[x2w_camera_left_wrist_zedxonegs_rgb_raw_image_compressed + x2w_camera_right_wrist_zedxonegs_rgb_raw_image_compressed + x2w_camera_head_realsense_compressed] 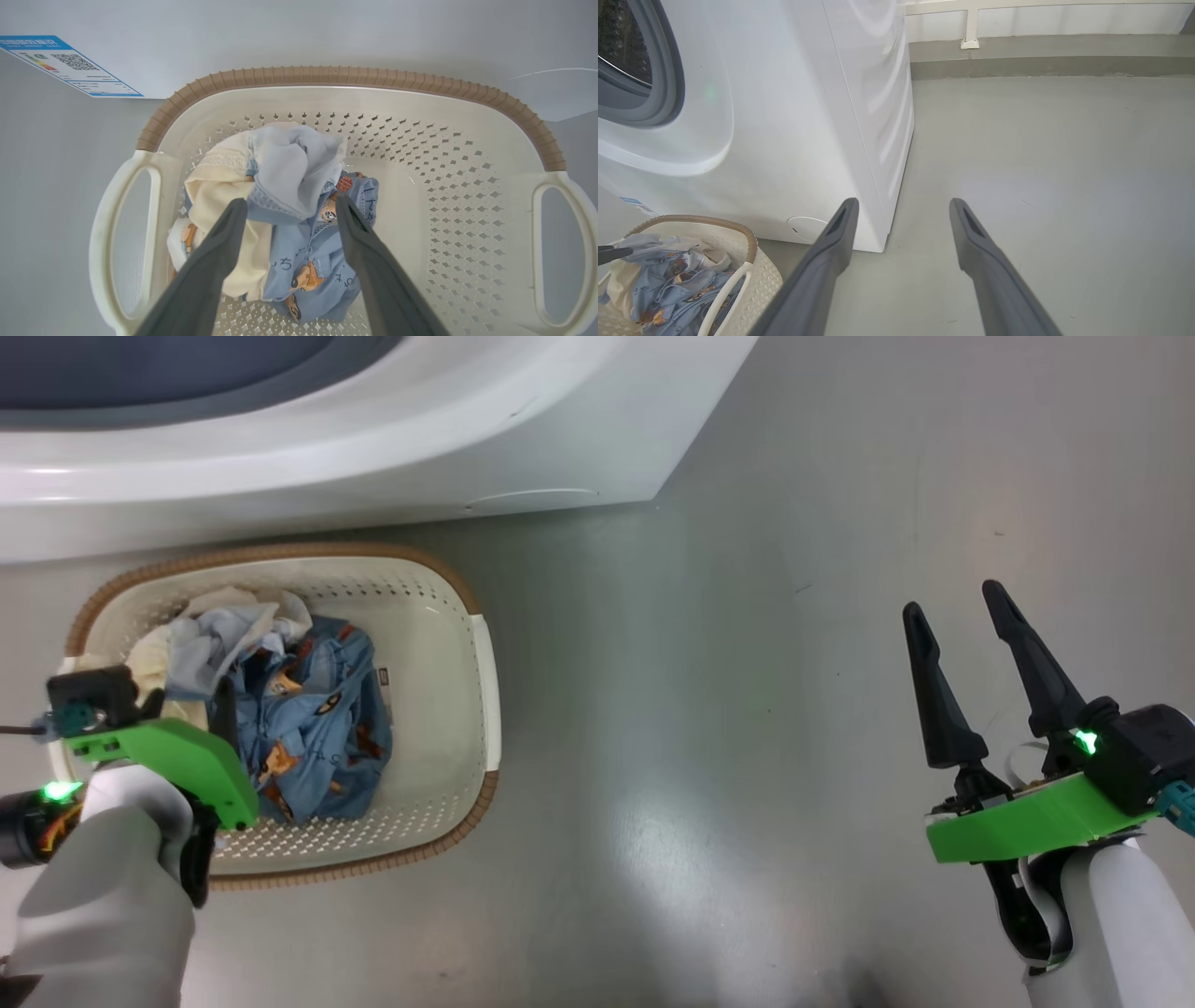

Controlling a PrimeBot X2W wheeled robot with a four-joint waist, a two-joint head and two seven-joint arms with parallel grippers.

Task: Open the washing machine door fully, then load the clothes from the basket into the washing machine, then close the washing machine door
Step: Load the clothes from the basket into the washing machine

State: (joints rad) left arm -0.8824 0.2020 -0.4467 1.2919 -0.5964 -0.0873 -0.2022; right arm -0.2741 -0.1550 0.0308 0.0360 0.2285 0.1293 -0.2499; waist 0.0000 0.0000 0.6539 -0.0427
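Note:
The cream basket with its brown rim stands on the floor against the front of the white washing machine. Inside lie the clothes, light blue printed pieces and a cream one, piled toward the basket's left side. My left gripper hangs open over the pile, its fingertips astride the top folds; whether they touch the cloth is unclear. Out to the right my right gripper stands open and empty above bare floor. The right wrist view shows the machine's grey gasket uncovered. The washing machine door is out of view.
Grey floor stretches to the right of the machine and basket. A low wall ledge runs along the far side. The machine's corner stands just left of my right gripper. A blue energy label and a round cap mark its lower front.

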